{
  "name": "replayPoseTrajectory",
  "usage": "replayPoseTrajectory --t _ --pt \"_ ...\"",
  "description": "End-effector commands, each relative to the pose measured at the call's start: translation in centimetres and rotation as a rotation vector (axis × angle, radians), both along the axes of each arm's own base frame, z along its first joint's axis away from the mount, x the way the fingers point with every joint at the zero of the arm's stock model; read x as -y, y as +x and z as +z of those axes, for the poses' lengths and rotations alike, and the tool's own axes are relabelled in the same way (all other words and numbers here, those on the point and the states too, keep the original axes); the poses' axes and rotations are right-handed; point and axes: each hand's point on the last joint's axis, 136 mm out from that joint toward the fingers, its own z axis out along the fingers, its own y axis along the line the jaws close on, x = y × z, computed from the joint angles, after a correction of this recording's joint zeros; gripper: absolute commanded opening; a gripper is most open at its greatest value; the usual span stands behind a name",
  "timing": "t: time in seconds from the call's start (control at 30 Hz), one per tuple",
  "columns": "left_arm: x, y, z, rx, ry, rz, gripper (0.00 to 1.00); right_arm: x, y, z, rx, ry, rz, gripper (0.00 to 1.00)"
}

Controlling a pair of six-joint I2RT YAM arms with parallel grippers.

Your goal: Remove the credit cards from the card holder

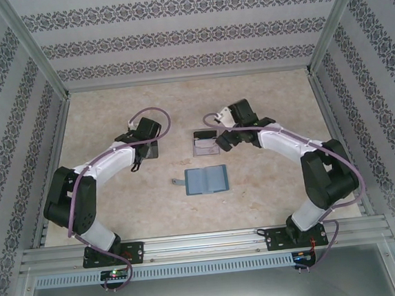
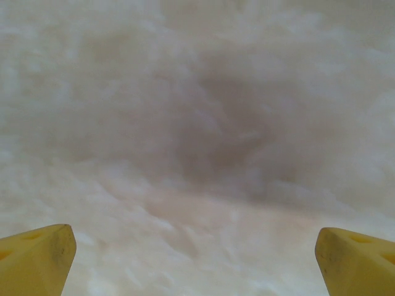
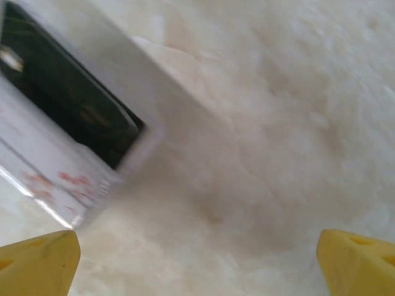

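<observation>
Yellow fingertips (image 3: 38, 259) sit far apart at the bottom corners of the right wrist view. The right end effector (image 3: 197, 265) is wide open and holds nothing. The left end effector (image 2: 194, 262) is just as wide and empty, hovering close over the bare, pale marbled table (image 2: 197, 123).

Just beyond the right end effector lies a clear plastic tray (image 3: 111, 55). Inside it we see a black card (image 3: 68, 105) and a pale card (image 3: 49, 166) with faint reddish print.

From above, the card holder (image 1: 207, 180) lies nearer the arm bases, between the two arms. It is opened flat like a book, grey-blue inside facing up, with its strap tab (image 1: 178, 182) pointing left. We cannot tell whether any cards remain in its pockets.

We judge the credit cards to be light, stiff, thin and slick. That makes them hard to pinch where they lie flat, so an exposed short edge is the best place to take hold. The card holder looks soft and light, so it would likely slide unless the other end effector pins it down.
</observation>
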Motion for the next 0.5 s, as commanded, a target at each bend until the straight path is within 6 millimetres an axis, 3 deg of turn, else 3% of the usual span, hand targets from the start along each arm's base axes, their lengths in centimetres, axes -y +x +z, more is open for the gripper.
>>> replayPoseTrajectory --t 0.0,0.3,0.47 --pt "-3.8 0.4 1.7 0.087 0.166 0.072 1.0 3.1 2.0 2.1 0.161 0.086 -0.211 0.98" --pt "-9.4 -0.1 2.4 0.224 0.026 0.224 1.0 12.6 1.3 0.3 0.324 0.154 -0.582 0.98" --pt "-11.5 0.3 3.0 0.358 -0.007 0.234 1.0 16.4 0.0 1.4 0.413 0.25 -0.707 0.98"
